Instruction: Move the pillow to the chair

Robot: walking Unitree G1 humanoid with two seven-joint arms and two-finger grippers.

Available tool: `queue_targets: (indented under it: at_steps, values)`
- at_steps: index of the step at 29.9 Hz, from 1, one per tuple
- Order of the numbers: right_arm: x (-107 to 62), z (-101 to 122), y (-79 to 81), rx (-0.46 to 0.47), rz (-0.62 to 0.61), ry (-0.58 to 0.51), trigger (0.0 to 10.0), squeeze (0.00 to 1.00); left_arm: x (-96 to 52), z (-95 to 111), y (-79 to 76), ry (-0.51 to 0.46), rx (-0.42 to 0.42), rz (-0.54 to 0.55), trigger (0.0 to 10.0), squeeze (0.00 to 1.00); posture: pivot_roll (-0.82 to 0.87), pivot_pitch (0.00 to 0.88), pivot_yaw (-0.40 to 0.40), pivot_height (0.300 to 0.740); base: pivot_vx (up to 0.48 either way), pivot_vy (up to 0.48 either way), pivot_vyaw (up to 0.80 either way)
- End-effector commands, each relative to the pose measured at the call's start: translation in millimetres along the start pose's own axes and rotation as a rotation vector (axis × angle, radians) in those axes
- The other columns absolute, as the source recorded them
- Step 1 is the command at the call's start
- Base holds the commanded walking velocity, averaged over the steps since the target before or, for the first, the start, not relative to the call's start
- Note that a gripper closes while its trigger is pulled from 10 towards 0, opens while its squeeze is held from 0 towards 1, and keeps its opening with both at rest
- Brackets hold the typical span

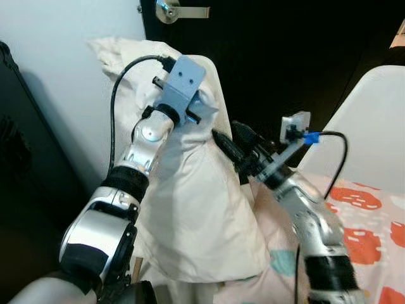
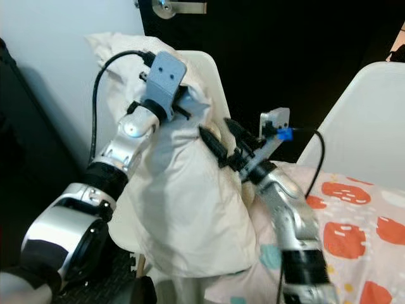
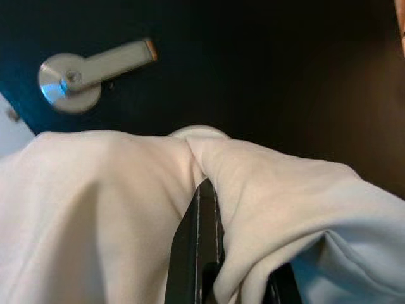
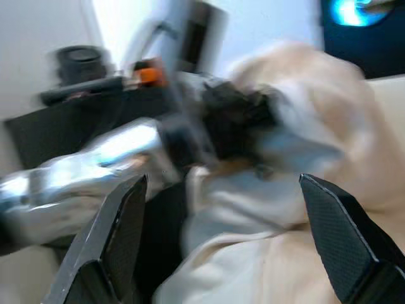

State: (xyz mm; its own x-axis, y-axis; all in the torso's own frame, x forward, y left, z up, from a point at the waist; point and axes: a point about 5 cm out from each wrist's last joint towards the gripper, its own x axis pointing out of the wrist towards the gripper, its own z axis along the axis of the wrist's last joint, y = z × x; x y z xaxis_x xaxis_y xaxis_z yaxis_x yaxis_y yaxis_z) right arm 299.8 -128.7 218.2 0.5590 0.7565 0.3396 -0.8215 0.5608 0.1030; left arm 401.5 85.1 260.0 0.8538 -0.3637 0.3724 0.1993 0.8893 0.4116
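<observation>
The left gripper (image 1: 201, 109) is raised high and closed on a pinched fold of the pillow (image 1: 196, 202); in the left wrist view one black finger (image 3: 199, 247) is buried in the cream fabric. The pillow hangs from that fold, in front of the backrest of the white chair (image 2: 205, 66), its lower bulk sagging towards the seat. Behind the chair stand a dark door and its lever handle (image 1: 180, 9).

To the right, the right gripper (image 2: 220, 138) has its fingers spread wide and holds nothing; the tips lie just beside the pillow's right edge.

Further right are a second white chair (image 1: 373, 120) and a spotted cloth (image 1: 373, 234).

Hazards, as a judgement:
- The grip is on fabric only. A slipping fold would drop the pillow.
- Released while hanging in front of the backrest, the pillow may slide off to the left.
- The right gripper's open fingers could snag the cloth.
</observation>
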Motion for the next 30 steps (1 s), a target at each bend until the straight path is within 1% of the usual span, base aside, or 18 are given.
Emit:
queue_targets:
  at_steps: [1, 4, 5, 6, 8, 9, 10, 11, 13, 15, 18, 19, 20, 21, 22, 24, 28, 30]
  values:
    - [2.1, -1, 11.5, 0.015, 0.090, 0.025, 10.0, 0.00, -13.3, -26, -3.2, 0.089, 0.018, 0.008, 10.0, 0.00, -0.03, 0.001, 0.064, 0.527, 0.000, 0.000, 0.00]
    - [-1.2, -5, 17.0, -0.015, 0.128, 0.093, 10.0, 0.00, -22.3, -39, 11.4, 0.137, 0.032, 0.085, 10.0, 0.02, -0.03, 0.002, 0.064, 0.527, 0.000, 0.000, 0.00]
    - [-2.0, -6, 19.2, -0.019, 0.137, 0.105, 10.0, 0.00, -24.2, -41, 19.1, 0.147, 0.022, 0.121, 10.0, 1.00, -0.03, 0.004, 0.064, 0.527, 0.000, 0.000, 0.00]
    - [-2.5, -7, 20.5, -0.020, 0.142, 0.110, 10.0, 0.00, -25.3, -42, 24.0, 0.152, 0.015, 0.143, 10.0, 1.00, -0.03, 0.004, 0.064, 0.527, 0.000, 0.000, 0.00]
    - [-4.1, -12, 26.2, -0.018, 0.177, 0.146, 10.0, 0.00, -27.9, -40, 44.8, 0.136, 0.042, 0.227, 10.0, 1.00, -0.03, 0.005, 0.064, 0.527, 0.000, 0.000, 0.00]
    - [-4.1, -12, 26.2, -0.018, 0.177, 0.146, 10.0, 0.00, -27.9, -40, 44.8, 0.136, 0.042, 0.227, 10.0, 1.00, -0.03, 0.005, 0.064, 0.527, 0.000, 0.000, 0.00]
    - [-4.5, -13, 28.0, -0.017, 0.189, 0.158, 10.0, 0.00, -28.5, -38, 50.7, 0.128, 0.051, 0.249, 10.0, 1.00, -0.03, 0.005, 0.064, 0.527, 0.000, 0.000, 0.00]
    - [-5.0, -20, 30.1, -0.036, 0.202, 0.209, 10.0, 0.00, -28.5, -31, 63.8, 0.096, 0.063, 0.295, 10.0, 1.00, -0.02, 0.006, 0.060, 0.527, 0.000, 0.000, 0.00]
    - [-5.8, -32, 30.4, -0.080, 0.203, 0.297, 10.0, 0.00, -27.7, -19, 80.2, 0.035, 0.071, 0.340, 10.0, 1.00, -0.01, 0.004, 0.056, 0.527, 0.000, 0.000, 0.00]
    - [-4.1, -44, 24.9, -0.131, 0.159, 0.375, 10.0, 0.00, -26.3, -6, 88.3, -0.027, 0.062, 0.341, 10.0, 1.00, 0.00, 0.001, 0.051, 0.527, 0.000, 0.000, 0.00]
    - [2.0, -61, 10.6, -0.188, 0.027, 0.479, 10.0, 0.00, -25.1, 10, 88.0, -0.117, 0.027, 0.288, 10.0, 1.00, 0.00, 0.000, 0.047, 0.527, 0.000, 0.000, 0.00]
    - [2.0, -61, 10.6, -0.188, 0.027, 0.479, 10.0, 0.00, -25.1, 10, 88.0, -0.117, 0.027, 0.288, 10.0, 1.00, 0.00, 0.000, 0.047, 0.527, 0.000, 0.000, 0.00]
    - [5.3, -68, 0.9, -0.209, -0.076, 0.519, 10.0, 0.00, -26.3, 15, 82.0, -0.151, 0.017, 0.255, 10.0, 1.00, 0.02, 0.000, 0.042, 0.527, 0.000, 0.000, 0.00]
    - [6.8, -70, -1.9, -0.221, -0.107, 0.532, 10.0, 0.00, -27.3, 16, 78.2, -0.163, 0.028, 0.240, 10.0, 1.00, 0.02, 0.000, 0.040, 0.527, 0.000, 0.000, 0.00]
    - [6.8, -70, -1.9, -0.221, -0.107, 0.532, 10.0, 0.00, -27.3, 16, 78.2, -0.163, 0.028, 0.240, 10.0, 1.00, 0.02, 0.000, 0.040, 0.527, 0.000, 0.000, 0.00]
    - [9.5, -72, -8.6, -0.242, -0.182, 0.544, 10.0, 0.00, -31.3, 17, 67.8, -0.178, 0.026, 0.205, 10.0, 1.00, 0.02, 0.000, 0.040, 0.527, 0.000, 0.000, 0.00]
    - [9.3, -73, -14.3, -0.243, -0.230, 0.571, 10.0, 0.00, -37.8, 13, 58.5, -0.171, 0.007, 0.186, 10.0, 1.00, 0.02, 0.000, 0.041, 0.527, 0.000, 0.000, 0.00]
    - [9.3, -73, -14.3, -0.243, -0.230, 0.571, 10.0, 0.00, -37.8, 13, 58.5, -0.171, 0.007, 0.186, 10.0, 1.00, 0.02, 0.000, 0.041, 0.527, 0.000, 0.000, 0.00]
